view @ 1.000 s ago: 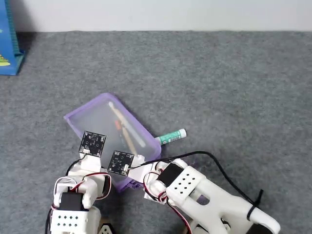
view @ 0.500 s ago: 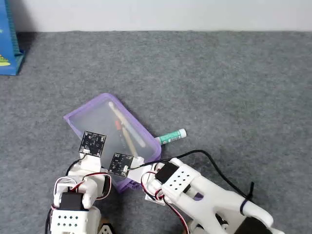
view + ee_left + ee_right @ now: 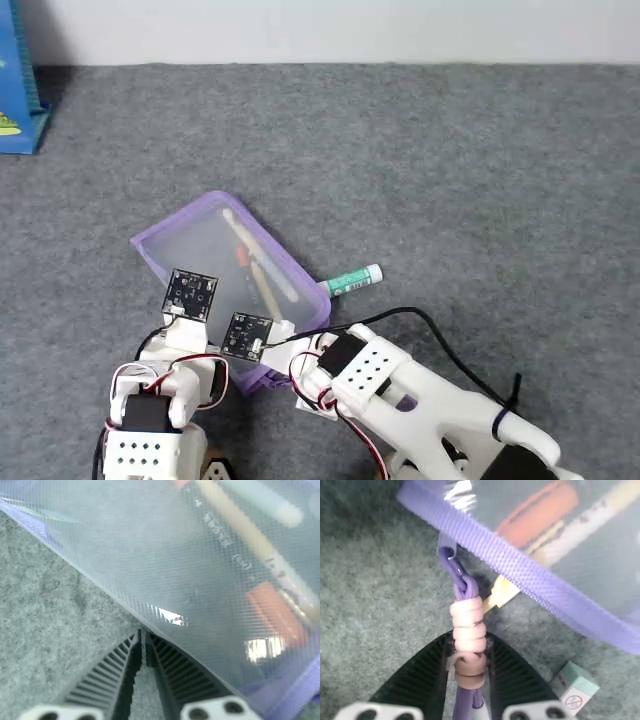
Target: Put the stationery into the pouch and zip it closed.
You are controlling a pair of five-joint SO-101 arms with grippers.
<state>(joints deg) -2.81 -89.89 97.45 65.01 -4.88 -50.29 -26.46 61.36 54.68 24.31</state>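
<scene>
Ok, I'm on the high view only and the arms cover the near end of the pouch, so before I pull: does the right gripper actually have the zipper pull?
Observer: Yes. In the right wrist view, the right gripper is shut on the beaded zipper pull, which hangs from the slider at the end of the pouch zip band.
Operator: And is the left one anchoring the pouch?
Observer: No. In the left wrist view, the left gripper is shut empty right at the pouch's clear edge.
</scene>
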